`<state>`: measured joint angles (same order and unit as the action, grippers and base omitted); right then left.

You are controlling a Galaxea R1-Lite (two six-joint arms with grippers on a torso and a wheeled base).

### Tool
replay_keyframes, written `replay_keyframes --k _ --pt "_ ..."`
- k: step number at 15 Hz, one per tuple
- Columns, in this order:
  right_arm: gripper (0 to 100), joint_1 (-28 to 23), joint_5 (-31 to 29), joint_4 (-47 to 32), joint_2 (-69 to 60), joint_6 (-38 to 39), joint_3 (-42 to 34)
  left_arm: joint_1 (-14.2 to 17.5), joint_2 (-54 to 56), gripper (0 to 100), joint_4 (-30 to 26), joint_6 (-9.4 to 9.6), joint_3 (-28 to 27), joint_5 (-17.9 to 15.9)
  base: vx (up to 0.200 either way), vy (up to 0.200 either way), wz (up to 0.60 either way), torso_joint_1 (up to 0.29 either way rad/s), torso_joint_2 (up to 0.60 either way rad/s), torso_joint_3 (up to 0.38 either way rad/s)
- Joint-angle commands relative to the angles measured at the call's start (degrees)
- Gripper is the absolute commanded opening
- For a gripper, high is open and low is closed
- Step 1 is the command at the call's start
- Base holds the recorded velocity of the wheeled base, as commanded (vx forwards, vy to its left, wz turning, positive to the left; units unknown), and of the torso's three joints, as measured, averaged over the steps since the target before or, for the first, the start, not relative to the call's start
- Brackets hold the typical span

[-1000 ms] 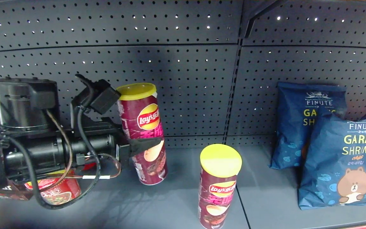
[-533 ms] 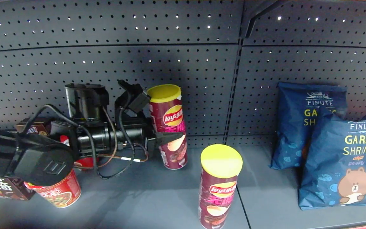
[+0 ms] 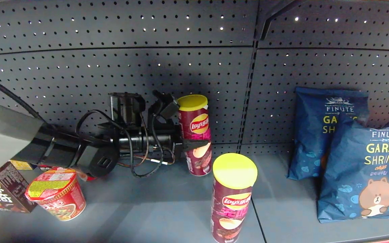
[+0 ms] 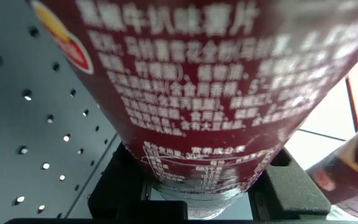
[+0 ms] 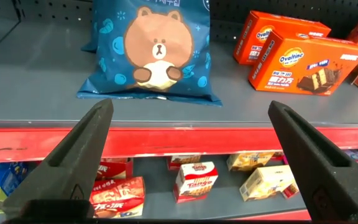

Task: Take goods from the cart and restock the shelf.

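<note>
Clamping a chip can (image 3: 194, 123) upright at mid-height, L gripper (image 3: 196, 145) holds it at the shelf (image 3: 167, 202) by the back panel (image 3: 79, 67), 2nd can (image 3: 233, 197) just beyond its fingertips; R gripper (image 5: 191, 155), jaws wide apart, faces a snack bag (image 5: 151, 50).

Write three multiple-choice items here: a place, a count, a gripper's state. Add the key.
1. Where is the chip can in the left gripper? A. Near the pegboard at the rear of the shelf. B. On the floor. C. At the front edge.
2. Yellow-lidded cans in the head view? A. One. B. Two. C. Four.
3. The right gripper is: A. Open. B. Shut, empty. C. Shut on a can.
Key: 1A, it stands close to the pegboard; 2B, the held one and the front can; 3A, its fingers are spread, nothing between.
</note>
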<state>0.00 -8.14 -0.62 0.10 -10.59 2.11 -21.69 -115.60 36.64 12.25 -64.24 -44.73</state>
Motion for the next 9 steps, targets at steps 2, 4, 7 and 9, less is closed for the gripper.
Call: replay_keyframes --k 2,4,7,9 --pt "100 0.00 0.15 0.01 0.17 -0.13 0.00 -0.37 -3.14 0 0.01 0.32 -0.97 -0.01 0.000 0.000 0.00 0.000 0.00 0.000" --pt "100 0.00 0.15 0.01 0.17 -0.13 0.00 -0.55 -4.28 0 0.01 0.32 -1.67 -0.01 0.000 0.000 0.00 0.000 0.00 0.000" --pt "100 0.00 0.15 0.01 0.17 -0.13 0.00 -1.25 -6.39 0 0.01 0.32 -3.43 -0.01 0.000 0.000 0.00 0.000 0.00 0.000" --pt "100 0.00 0.15 0.01 0.17 -0.13 0.00 -1.43 -7.53 0 0.01 0.32 -4.75 0.08 0.000 0.000 0.00 0.000 0.00 0.000"
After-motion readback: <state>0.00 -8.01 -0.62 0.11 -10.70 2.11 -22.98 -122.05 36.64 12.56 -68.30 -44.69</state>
